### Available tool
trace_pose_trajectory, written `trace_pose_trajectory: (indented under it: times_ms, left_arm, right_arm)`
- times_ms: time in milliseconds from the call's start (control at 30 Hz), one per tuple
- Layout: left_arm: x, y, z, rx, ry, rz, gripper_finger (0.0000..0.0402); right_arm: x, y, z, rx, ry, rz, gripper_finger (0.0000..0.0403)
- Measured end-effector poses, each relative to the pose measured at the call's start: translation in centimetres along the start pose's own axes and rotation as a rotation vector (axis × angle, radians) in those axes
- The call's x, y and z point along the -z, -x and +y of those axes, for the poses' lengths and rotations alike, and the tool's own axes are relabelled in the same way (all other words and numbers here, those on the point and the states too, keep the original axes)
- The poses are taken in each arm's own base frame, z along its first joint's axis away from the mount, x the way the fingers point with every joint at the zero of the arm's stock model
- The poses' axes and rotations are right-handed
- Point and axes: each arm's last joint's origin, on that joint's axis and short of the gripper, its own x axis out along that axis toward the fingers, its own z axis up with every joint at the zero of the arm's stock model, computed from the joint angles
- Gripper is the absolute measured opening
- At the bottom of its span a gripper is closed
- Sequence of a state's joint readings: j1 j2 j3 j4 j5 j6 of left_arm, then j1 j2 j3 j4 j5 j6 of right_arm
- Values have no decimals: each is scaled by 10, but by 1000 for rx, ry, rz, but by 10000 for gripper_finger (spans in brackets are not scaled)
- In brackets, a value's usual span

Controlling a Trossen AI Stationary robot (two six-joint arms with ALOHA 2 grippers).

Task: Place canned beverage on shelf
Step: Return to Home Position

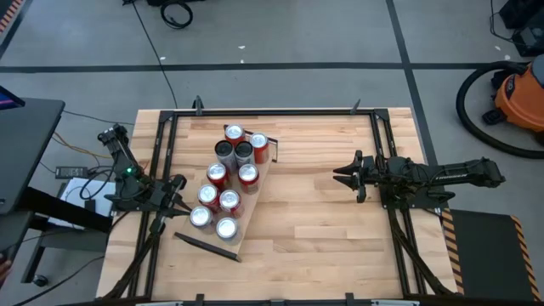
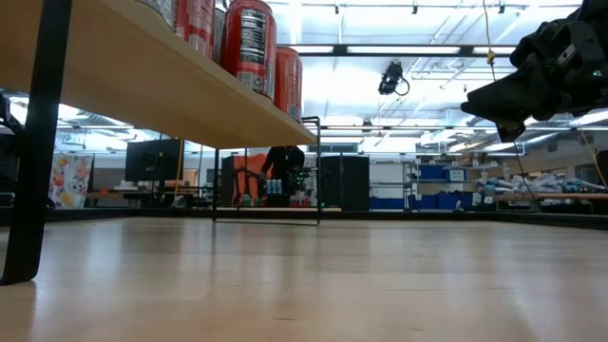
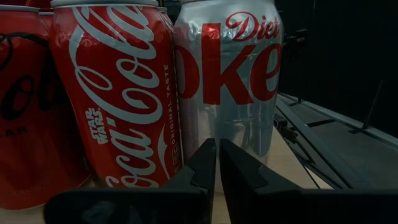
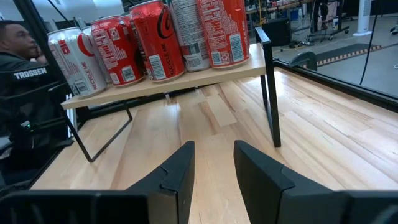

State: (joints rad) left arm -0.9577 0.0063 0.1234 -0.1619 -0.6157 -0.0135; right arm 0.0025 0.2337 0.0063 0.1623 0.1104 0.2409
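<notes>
Dark fingers of the left gripper (image 3: pixel 217 147) sit almost together, only a thin slit between them, nothing in them. Right in front of them stand a red Coca-Cola can (image 3: pixel 118 93) and a silver Diet Coke can (image 3: pixel 230 74), upright and side by side, with more red cans next to them. From above, the left gripper is at the table's left side, just beside the near end of the can cluster (image 1: pixel 229 200). All cans seen stand on the shelf (image 4: pixel 186 79), a pale wood plank on thin dark legs that runs diagonally over the left-centre of the wooden tabletop (image 1: pixel 340 238); roughly ten tops are visible, two of them dark. The right gripper (image 4: pixel 212 149) is well apart from the shelf at the table's right side, pointing at it, its fingers moderately spread and empty, raised off the tabletop in the low view. Beyond the table: a person (image 4: pixel 15 37) and an orange vacuum (image 1: pixel 518 93) on the floor.
</notes>
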Motion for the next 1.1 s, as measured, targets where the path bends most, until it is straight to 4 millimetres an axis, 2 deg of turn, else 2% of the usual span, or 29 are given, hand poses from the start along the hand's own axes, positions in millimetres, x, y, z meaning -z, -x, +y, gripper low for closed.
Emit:
trace_pose_trajectory:
  times_ms: [1100]
  left_arm:
    - [0, 0, 0, 0, 0, 0, 32]
  right_arm:
    - [0, 0, 0, 0, 0, 0, 122]
